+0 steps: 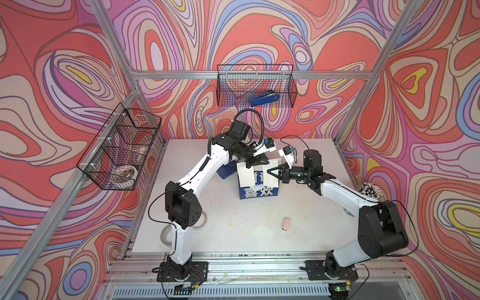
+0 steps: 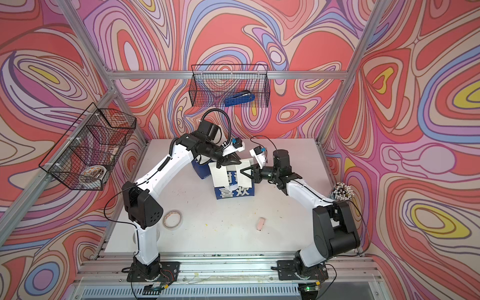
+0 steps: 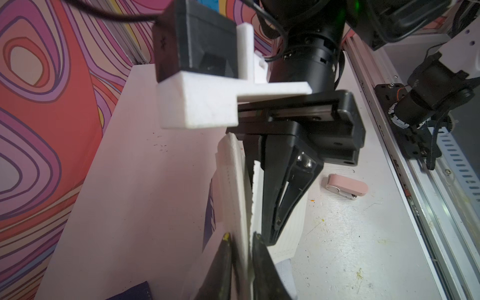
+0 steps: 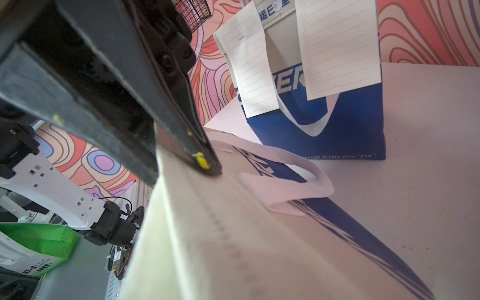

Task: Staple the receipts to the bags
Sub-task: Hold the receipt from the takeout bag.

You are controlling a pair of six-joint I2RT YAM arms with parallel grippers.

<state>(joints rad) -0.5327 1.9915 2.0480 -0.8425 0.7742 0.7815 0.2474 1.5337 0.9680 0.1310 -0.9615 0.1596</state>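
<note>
Receipts [image 4: 337, 46]: thin, lined white paper rectangles hanging on blue-white bags [image 4: 337, 130].

Left arm [image 1: 200, 166]: elbow bent, reaching forward and inward; left gripper [image 1: 255, 163] angled downward, jaws drawn close, full closure unclear. Right arm [image 1: 342, 193]: reaching inward, wrist level; right gripper [image 1: 268, 172] horizontal, jaws pressed together, tips near the left gripper.

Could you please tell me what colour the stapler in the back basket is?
The stapler is blue; it shows best in a top view.
</note>
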